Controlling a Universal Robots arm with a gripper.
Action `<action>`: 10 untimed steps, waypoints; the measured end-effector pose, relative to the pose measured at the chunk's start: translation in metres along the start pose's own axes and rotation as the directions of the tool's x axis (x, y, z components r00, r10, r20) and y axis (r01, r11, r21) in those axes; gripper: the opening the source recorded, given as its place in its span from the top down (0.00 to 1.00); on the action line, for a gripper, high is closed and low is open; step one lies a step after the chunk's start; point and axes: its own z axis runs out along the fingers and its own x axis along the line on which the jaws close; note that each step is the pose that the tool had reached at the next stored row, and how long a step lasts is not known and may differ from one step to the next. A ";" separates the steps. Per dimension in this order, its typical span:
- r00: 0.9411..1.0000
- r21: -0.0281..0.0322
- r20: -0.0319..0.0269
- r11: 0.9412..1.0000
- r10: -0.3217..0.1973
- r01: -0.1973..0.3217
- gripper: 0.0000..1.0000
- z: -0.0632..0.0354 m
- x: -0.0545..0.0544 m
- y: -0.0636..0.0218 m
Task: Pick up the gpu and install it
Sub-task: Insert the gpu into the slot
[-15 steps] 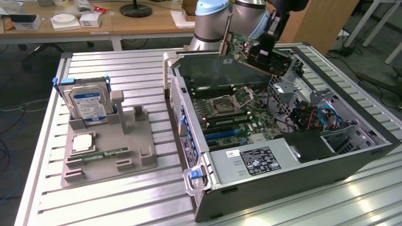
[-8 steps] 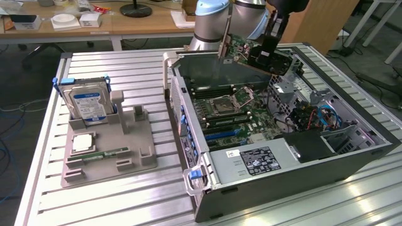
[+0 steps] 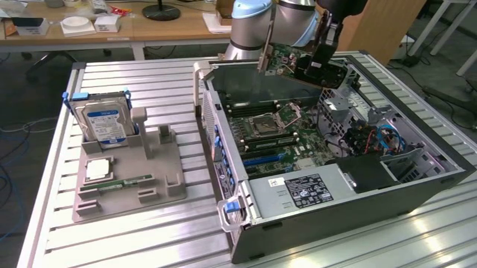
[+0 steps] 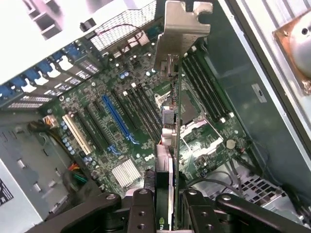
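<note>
Gripper (image 3: 319, 66) clamped on the gpu (image 3: 280, 56), card held clear above the open computer case (image 3: 350, 206).
Fingers (image 4: 142, 208) pinch the card's two flat faces near its middle; the card sits on edge with its pale bracket (image 4: 181, 29) at one end. It hangs over the motherboard (image 4: 121, 111) toward the case's far side, touching nothing. A long blue slot (image 4: 114, 119) lies bare below. Judged light, stiff and thin. Exposed circuitry looks fragile, so grip the faces, not the components. The long overhang could tilt.

gpu (image 4: 169, 136) clamped between fingers (image 4: 142, 209), over motherboard (image 4: 116, 116)
</note>
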 end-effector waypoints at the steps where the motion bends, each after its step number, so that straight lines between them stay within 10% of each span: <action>1: 1.000 0.000 0.000 1.000 -0.013 0.013 0.73 0.0001 0.000 -0.0001; 10: 0.992 0.004 0.004 0.992 -0.129 0.129 0.73 0.0012 0.001 -0.0006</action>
